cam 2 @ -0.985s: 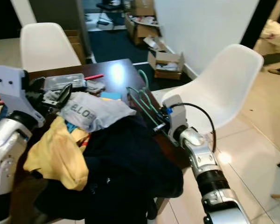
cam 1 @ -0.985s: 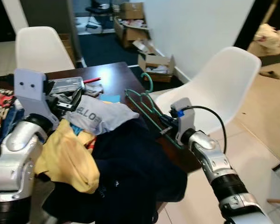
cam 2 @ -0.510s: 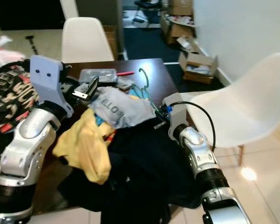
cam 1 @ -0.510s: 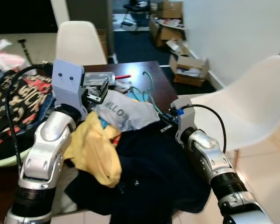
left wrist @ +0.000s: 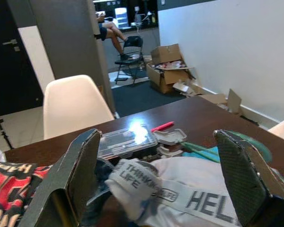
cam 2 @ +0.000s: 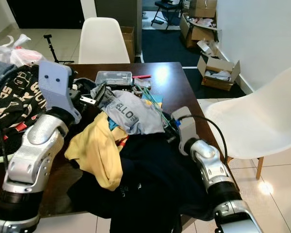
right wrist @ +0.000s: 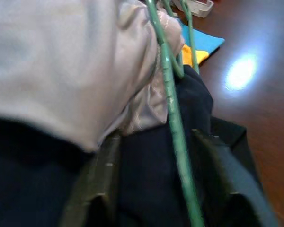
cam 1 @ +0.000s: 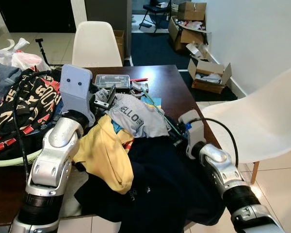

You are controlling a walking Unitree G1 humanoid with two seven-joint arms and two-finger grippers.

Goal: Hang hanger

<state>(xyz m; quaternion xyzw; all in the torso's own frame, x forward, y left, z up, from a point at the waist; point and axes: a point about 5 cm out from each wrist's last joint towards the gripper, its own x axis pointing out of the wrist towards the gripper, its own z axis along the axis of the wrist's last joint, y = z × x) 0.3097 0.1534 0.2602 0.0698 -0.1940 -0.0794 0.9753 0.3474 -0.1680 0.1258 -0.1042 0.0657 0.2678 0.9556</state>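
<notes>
Head camera swung left since the earlier frame. Green hanger [right wrist: 173,113], thin, stiff and light, lay on the bench [cam 1: 172,87] among clothes. Right gripper [right wrist: 156,189] fingers straddled its lower wire, not clenched; left gripper [left wrist: 158,189] fingers released.

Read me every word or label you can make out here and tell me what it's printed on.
"HEL", cut off by a fold: grey T-shirt on the clothes pile.
"THINK LIFE", roughly: small print on the same shirt's rolled edge, partly blurred.
Cream lettering on the black and red garment: too distorted to read.
</notes>
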